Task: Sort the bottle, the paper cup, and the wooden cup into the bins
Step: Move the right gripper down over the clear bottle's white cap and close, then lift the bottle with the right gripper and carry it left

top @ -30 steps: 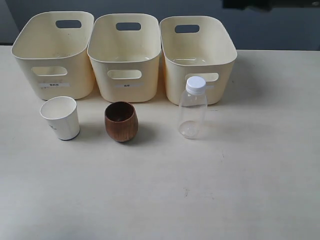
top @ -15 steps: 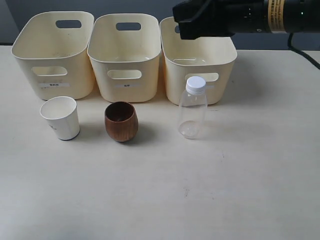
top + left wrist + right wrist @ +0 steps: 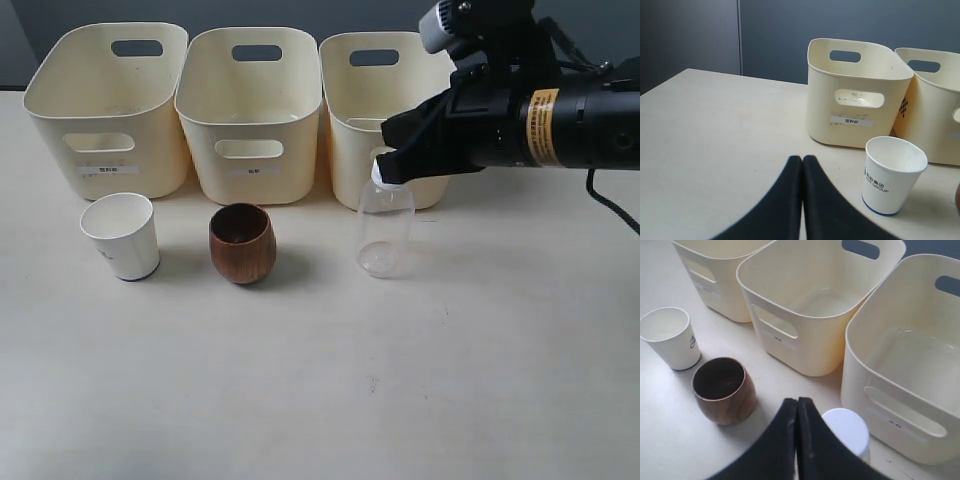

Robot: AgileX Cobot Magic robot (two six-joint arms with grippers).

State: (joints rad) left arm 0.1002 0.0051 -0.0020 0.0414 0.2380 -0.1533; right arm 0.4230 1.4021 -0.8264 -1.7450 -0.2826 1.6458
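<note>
The clear bottle point(image 3: 385, 238) stands in front of the right bin point(image 3: 440, 95). Its white cap point(image 3: 847, 431) lies just beside and below my right gripper point(image 3: 388, 168), which is shut and empty point(image 3: 797, 402). The wooden cup point(image 3: 242, 243) stands before the middle bin point(image 3: 250, 120), and the paper cup point(image 3: 120, 236) before the left bin point(image 3: 105, 105). My left gripper point(image 3: 803, 159) is shut with nothing in it, low over the table, short of the paper cup point(image 3: 892, 175). It is out of the exterior view.
The three bins stand side by side along the back of the pale table point(image 3: 320, 380). The black right arm point(image 3: 540, 120) reaches in from the right, over the right bin's front corner. In the right wrist view the bins show no contents.
The right arm has come into the exterior view from the top and dropped down toward the bottle's cap. Bottle, cups and bins have not moved.
</note>
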